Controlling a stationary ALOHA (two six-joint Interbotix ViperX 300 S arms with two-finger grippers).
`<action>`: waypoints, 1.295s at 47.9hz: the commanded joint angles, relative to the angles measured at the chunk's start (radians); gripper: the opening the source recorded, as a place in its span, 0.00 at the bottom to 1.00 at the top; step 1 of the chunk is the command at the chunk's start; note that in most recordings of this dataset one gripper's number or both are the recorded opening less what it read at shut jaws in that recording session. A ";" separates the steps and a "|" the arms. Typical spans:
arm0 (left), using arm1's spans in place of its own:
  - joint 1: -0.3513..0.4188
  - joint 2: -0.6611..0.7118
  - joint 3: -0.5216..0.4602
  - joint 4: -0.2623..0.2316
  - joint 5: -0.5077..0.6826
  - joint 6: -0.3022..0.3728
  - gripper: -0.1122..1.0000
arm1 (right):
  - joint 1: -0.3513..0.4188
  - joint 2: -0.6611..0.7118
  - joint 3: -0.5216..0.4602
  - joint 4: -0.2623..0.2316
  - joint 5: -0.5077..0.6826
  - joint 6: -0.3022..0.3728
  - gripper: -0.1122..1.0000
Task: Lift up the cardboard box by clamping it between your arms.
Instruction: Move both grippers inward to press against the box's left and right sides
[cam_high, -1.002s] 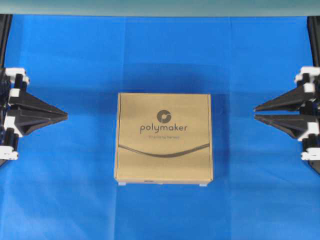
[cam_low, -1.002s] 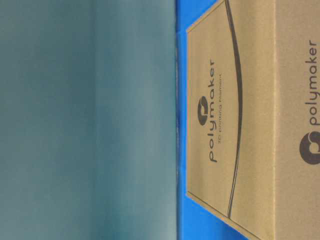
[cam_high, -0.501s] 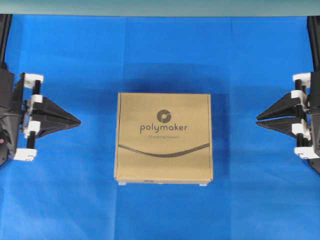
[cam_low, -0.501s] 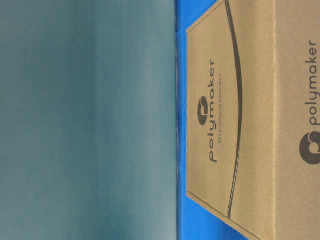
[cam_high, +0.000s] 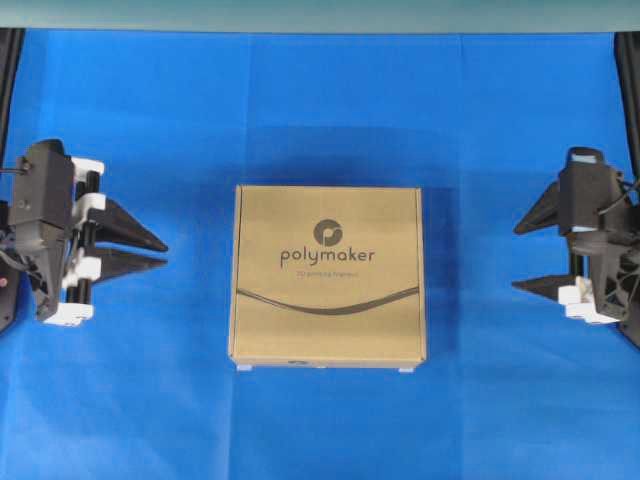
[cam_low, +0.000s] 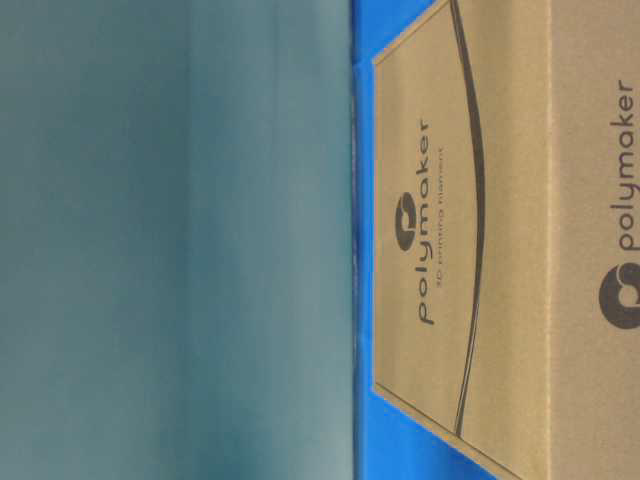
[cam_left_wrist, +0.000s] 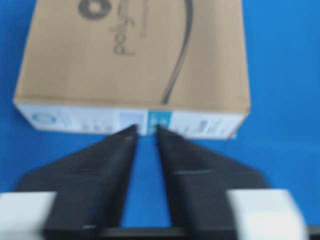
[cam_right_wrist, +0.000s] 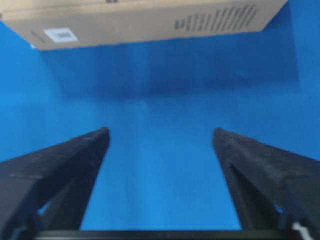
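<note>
Box position: the cardboard box (cam_high: 328, 275) lies flat at the centre of the blue cloth (cam_high: 330, 110), logo face up, touched by neither arm. Recommended approach: bring both grippers inward level and at matching height onto the opposite side walls, at 9 and 3 o'clock, press evenly, and lift only once the squeeze is firm; unequal pressure would likely tilt or spin the load. Left gripper (cam_high: 165, 253) stands at 9 o'clock, near the box, fingers slightly parted, holding nothing. Right gripper (cam_high: 517, 258) stands at 3 o'clock, farther off, fingers spread wide, empty. Both point toward the box.
</note>
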 joint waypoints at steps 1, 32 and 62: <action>0.003 0.018 -0.025 0.003 0.021 -0.005 0.39 | -0.003 0.026 -0.028 -0.003 0.009 -0.006 0.80; 0.014 0.390 -0.107 0.006 0.037 -0.005 0.87 | -0.005 0.339 -0.046 -0.031 -0.101 -0.048 0.99; 0.035 0.611 -0.184 0.008 -0.038 -0.003 0.87 | -0.003 0.663 -0.181 -0.029 -0.305 -0.055 0.99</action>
